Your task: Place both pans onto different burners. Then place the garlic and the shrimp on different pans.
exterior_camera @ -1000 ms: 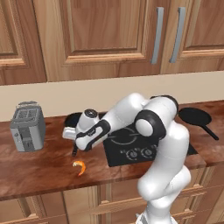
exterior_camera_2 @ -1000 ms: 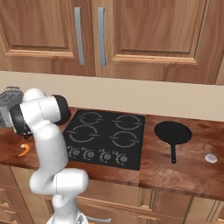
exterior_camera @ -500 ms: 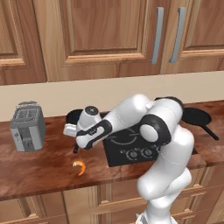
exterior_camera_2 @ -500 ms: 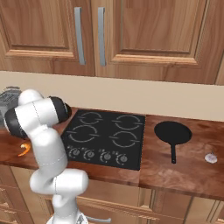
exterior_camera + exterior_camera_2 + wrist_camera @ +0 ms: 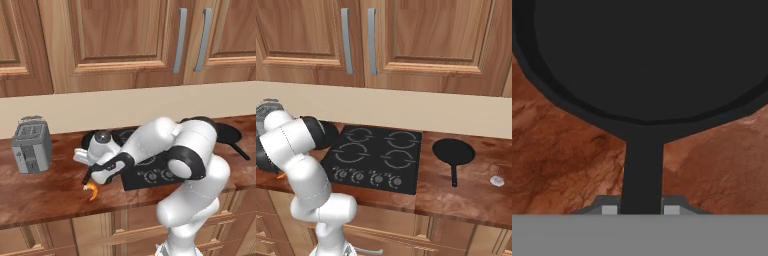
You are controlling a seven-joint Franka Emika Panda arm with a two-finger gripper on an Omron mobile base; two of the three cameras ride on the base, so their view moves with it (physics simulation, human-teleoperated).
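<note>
One black pan [image 5: 647, 60] is held just above the brown counter left of the cooktop, and its thin handle [image 5: 641, 175] runs straight down between my two fingertips. My gripper [image 5: 641, 210] is shut on that handle, with the hand [image 5: 102, 150] low over the counter. The orange shrimp [image 5: 92, 190] lies on the counter just in front of the hand. The other pan [image 5: 453, 151] rests on the counter right of the cooktop, handle toward the front. The pale garlic [image 5: 497, 180] sits further right. All burners [image 5: 359, 153] on the black cooktop are bare.
A grey toaster [image 5: 31, 145] stands on the counter at the far left. Wooden cabinets hang above a beige back wall. The cooktop's knobs [image 5: 368, 176] run along its front edge, near the counter's edge.
The arm's elbow has swung a little to the left and lower. The hand has stayed at the pan's handle, jaws closing slightly on it. The held pan has moved with the hand; the other pan, shrimp and garlic have not moved.
</note>
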